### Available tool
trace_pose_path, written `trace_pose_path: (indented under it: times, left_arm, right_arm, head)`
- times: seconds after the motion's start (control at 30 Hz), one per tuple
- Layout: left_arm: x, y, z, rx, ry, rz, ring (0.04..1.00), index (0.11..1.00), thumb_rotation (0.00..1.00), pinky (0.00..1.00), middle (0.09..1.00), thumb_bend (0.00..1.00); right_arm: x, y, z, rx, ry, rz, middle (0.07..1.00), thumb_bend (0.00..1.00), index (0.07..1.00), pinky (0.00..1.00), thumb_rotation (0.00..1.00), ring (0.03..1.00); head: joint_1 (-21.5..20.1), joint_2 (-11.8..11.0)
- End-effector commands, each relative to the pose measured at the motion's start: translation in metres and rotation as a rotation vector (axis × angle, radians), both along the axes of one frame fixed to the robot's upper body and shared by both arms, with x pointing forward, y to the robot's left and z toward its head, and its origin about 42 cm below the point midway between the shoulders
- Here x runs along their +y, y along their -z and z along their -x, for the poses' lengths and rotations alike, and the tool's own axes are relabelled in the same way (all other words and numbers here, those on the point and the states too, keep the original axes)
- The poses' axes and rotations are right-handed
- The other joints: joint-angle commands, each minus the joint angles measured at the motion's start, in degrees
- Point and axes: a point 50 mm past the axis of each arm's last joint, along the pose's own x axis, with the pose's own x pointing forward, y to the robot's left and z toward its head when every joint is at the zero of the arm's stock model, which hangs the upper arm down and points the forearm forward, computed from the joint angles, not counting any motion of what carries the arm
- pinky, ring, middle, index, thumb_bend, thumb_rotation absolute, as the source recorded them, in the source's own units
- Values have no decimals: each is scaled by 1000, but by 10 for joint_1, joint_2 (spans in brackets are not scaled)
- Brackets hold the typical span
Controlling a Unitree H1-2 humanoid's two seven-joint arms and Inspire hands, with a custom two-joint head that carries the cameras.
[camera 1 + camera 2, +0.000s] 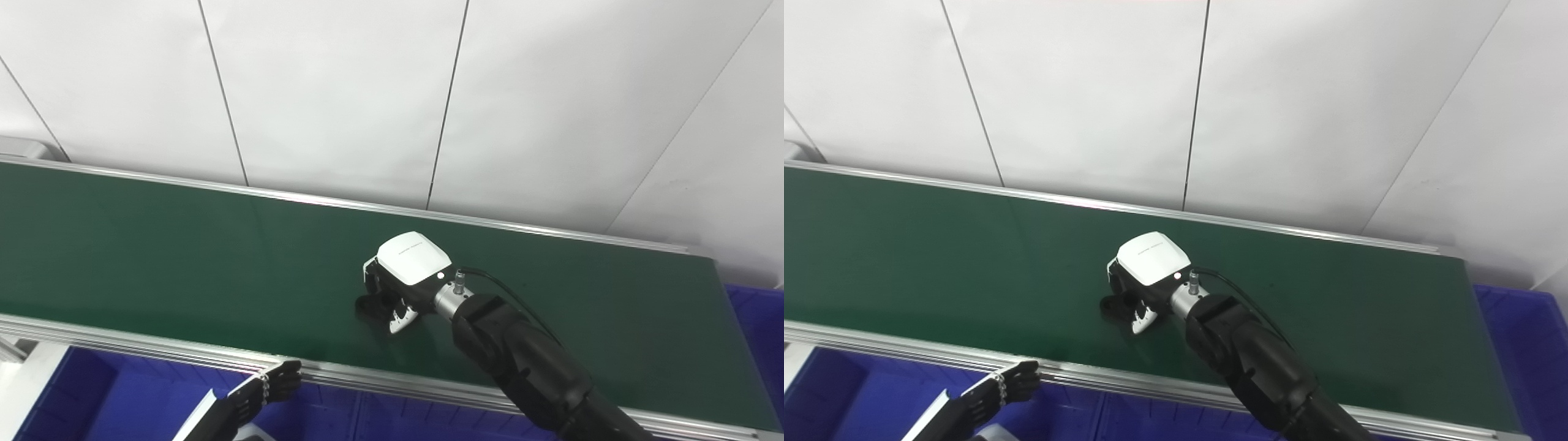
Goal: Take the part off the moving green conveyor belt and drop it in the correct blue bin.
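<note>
Green conveyor belt (184, 245) is reached by right hand (401, 278), fingers curled down over a dark, mostly hidden part (369, 304); grip unclear. Left hand (269, 386) is curled, empty, over blue bin (141, 398).

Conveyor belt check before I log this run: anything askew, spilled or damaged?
Nothing stands out. The conveyor belt looks clean and flat. The right robot hand is down on it over something dark, mostly hidden. The left robot hand waits by the near rail.

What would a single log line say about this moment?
right hand: down on green conveyor belt, fingers curled over small dark part | left hand: waiting at near rail | blue bins: below belt
</note>
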Motion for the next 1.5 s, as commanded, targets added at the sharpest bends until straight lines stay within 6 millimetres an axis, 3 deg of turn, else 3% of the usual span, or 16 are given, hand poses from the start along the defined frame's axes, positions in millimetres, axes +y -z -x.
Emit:
trace_pose_path:
  times: [0.0, 0.2, 0.47, 0.63, 0.73, 0.8, 0.93, 1.07, 1.17, 1.27, 1.47]
  left_arm:
    - [0, -6, -1, -50, 5, 15, 842, 860, 815, 825, 860, 805]
    - [-2, -8, 1, -56, -2, 13, 840, 860, 821, 820, 860, 807]
    - [-3, -14, 3, -74, -3, 20, 839, 859, 820, 819, 859, 795]
    - [-4, -18, 4, -89, -11, 13, 829, 853, 824, 804, 852, 803]
    - [-3, -21, 4, -96, -8, 9, 827, 853, 827, 802, 851, 804]
    - [-2, -23, 4, -102, -3, 8, 827, 854, 823, 802, 852, 797]
    - [-3, -29, 4, -122, 1, 3, 823, 853, 824, 795, 851, 798]
    - [-3, -35, 3, -144, 9, 6, 826, 854, 818, 804, 851, 769]
    - [-3, -39, 3, -157, 13, 21, 828, 851, 791, 809, 851, 772]
    - [-3, -43, 2, -174, 7, 18, 819, 844, 789, 794, 846, 773]
    - [-4, -48, 0, -192, 8, 5, 828, 848, 807, 795, 853, 781]
  right_arm:
    - [-2, 26, 21, 98, -38, 54, 497, 514, 531, 314, 0, 389]
    - [-7, -7, 31, 87, -3, -125, 497, 511, 539, 310, 0, 375]
    - [-22, -57, 60, 72, 53, -290, 485, 510, 548, 333, 0, 367]
    - [-36, -75, 80, 53, 81, -357, 466, 508, 555, 320, 0, 355]
    - [-42, -79, 90, 53, 95, -386, 507, 517, 494, 302, 0, 396]
    - [-47, -79, 101, 62, 102, -411, 469, 508, 545, 300, 0, 357]
    - [-57, -69, 132, 124, 138, -457, 461, 506, 556, 290, 0, 345]
    - [-61, -59, 158, 168, 172, -479, 510, 516, 490, 237, 0, 387]
    - [-65, -40, 181, 246, 229, -487, 465, 508, 543, 286, 0, 355]
    - [-68, -24, 198, 295, 271, -491, 498, 516, 495, 274, 0, 397]
    - [-76, 4, 216, 361, 350, -453, 502, 518, 487, 186, 0, 398]
  head:
    - [1, 0]
    - [1, 8]
    - [3, 27]
    - [2, 38]
    - [1, 47]
    - [0, 54]
    - [-2, 70]
    - [-3, 85]
    - [-7, 103]
    - [-11, 113]
    - [-10, 122]
